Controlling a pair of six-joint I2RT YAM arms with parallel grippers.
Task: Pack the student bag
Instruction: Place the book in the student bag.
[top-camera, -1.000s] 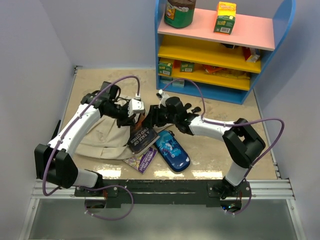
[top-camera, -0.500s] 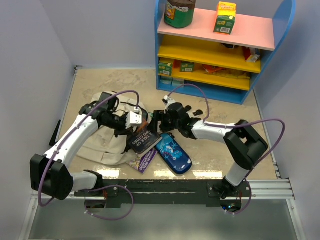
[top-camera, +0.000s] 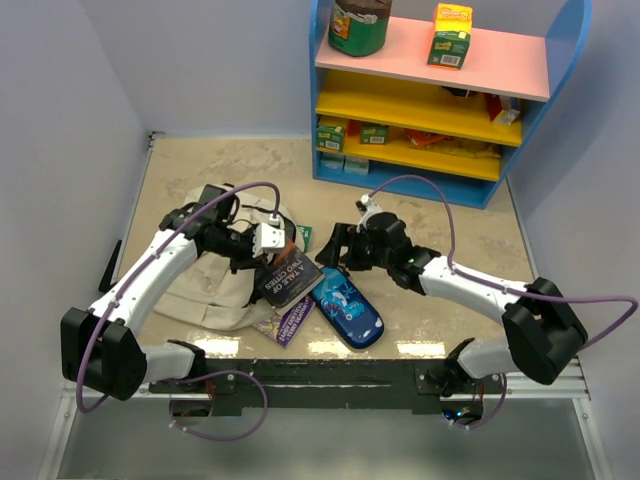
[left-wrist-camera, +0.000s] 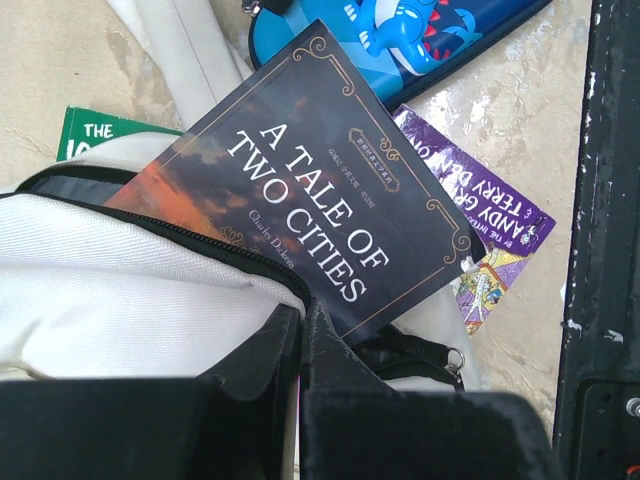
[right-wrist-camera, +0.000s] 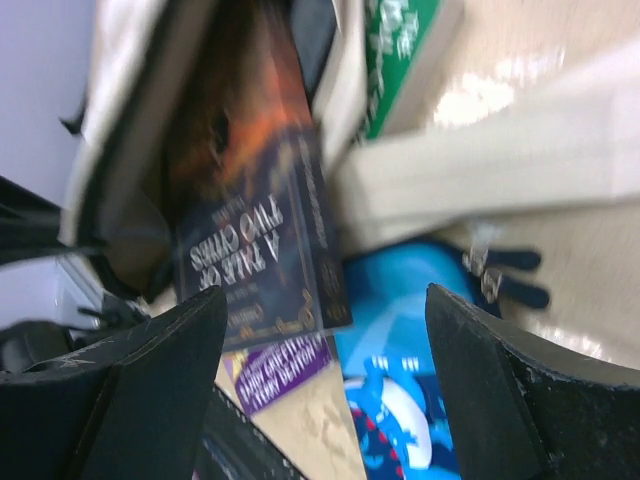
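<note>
left end effector (left-wrist-camera: 303, 318) pinching student bag (left-wrist-camera: 120, 270) rim | right end effector (right-wrist-camera: 325, 300) spread, drawn back from book (left-wrist-camera: 320, 190)

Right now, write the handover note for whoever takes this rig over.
Left claw shut on the student bag rim, holding its mouth open.
Right claw open, empty, near the mouth.
A Tale of Two Cities book halfway into the bag.
Blue pencil case and purple book on the table outside; green book by the opening.
Left to do: push that book in, pack the rest.
</note>
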